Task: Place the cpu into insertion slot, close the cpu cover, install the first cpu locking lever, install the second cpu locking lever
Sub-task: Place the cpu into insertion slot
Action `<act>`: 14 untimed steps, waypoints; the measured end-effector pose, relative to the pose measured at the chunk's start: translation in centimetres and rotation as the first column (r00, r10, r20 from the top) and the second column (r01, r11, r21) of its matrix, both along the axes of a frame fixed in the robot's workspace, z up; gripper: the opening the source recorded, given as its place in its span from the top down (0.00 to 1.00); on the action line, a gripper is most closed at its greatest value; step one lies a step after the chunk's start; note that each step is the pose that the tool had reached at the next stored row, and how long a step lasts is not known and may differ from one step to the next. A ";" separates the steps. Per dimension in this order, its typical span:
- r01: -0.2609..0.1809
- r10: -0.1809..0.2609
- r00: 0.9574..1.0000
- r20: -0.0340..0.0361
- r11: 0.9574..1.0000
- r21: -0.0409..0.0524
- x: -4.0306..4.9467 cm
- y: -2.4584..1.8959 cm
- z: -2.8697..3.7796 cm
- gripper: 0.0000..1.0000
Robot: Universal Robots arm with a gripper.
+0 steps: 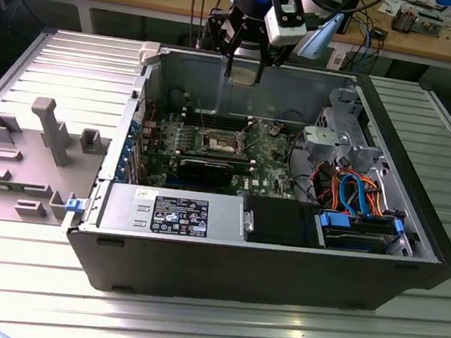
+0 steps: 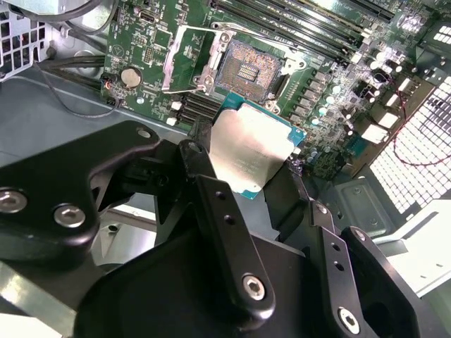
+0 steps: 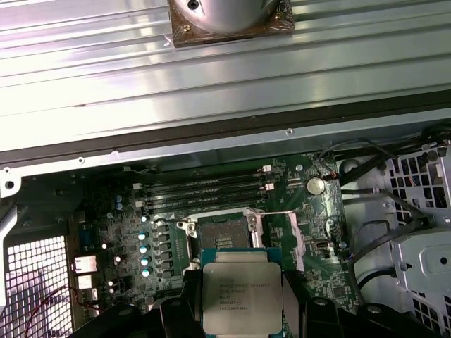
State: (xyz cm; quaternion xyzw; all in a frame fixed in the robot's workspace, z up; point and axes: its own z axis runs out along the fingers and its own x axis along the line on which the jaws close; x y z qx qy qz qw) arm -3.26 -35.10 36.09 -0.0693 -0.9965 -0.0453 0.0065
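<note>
Evidently the cpu (image 2: 252,149) is not yet seated. It rides in the gripper (image 1: 244,66), whose two black fingers (image 2: 201,160) are closed on its opposite edges. Holding it by the edges leaves the silver-grey metal top turned toward the wrist cameras. I judge this also keeps the contact side free to face the insertion slot (image 2: 243,67).

In the exterior view the gripper hangs well above the insertion slot, inside the open top of the computer case (image 1: 239,271). The chip is clear of the motherboard and touches nothing but the fingers.

In the first wrist view the cpu lies flat and square to the insertion slot (image 3: 224,231), its sides parallel with the socket frame. That alignment looks deliberate, since a chip of this kind probably fits only one way round.

The insertion slot is bare, with its field of contacts exposed. The cpu cover (image 2: 184,55) stands swung up just beside the insertion slot on its hinge side, which is why the opening can be reached from above. A locking lever (image 2: 227,28) and a second locking lever (image 2: 294,65), both thin bent wire, appear released at two edges of the insertion slot and hold nothing down.

By my reading none of the four steps is done, and the work stands at the first one.
</note>
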 end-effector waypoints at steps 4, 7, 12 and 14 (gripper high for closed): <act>0.002 -0.002 1.000 0.000 1.000 0.000 0.00 0.00 0.00 0.46; 0.006 -0.006 1.000 0.000 1.000 0.000 0.00 0.00 0.00 0.46; 0.029 -0.029 1.000 0.000 1.000 0.000 0.00 0.00 0.00 0.46; 0.040 -0.040 0.999 0.000 0.999 0.000 0.00 0.00 0.00 0.46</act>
